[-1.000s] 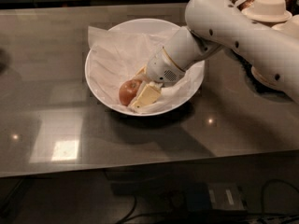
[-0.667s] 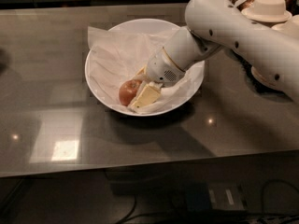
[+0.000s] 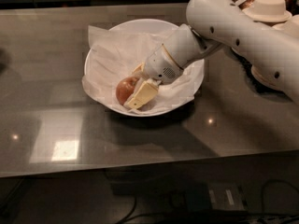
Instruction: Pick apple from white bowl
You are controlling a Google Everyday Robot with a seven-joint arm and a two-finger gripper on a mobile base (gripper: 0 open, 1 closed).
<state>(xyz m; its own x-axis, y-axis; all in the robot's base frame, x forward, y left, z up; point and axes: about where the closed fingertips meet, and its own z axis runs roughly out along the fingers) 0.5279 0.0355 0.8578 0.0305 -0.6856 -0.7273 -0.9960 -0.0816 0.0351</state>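
The reddish-brown apple (image 3: 123, 90) lies low in the white bowl (image 3: 99, 50), on its crinkled white paper lining, at the front left of the bowl's floor. My gripper (image 3: 136, 83) reaches down into the bowl from the right. One cream finger (image 3: 141, 95) lies across the apple's front right side and the other shows just behind the apple. The fingers sit against the apple on both sides, shut on it. The apple still rests on the paper. My white arm (image 3: 233, 29) hides the bowl's right rim.
The bowl stands on a glossy grey-brown table (image 3: 56, 125). Stacked beige paper bowls (image 3: 267, 8) sit at the back right behind my arm. The table's front edge runs across the lower part of the view, with cables on the floor below.
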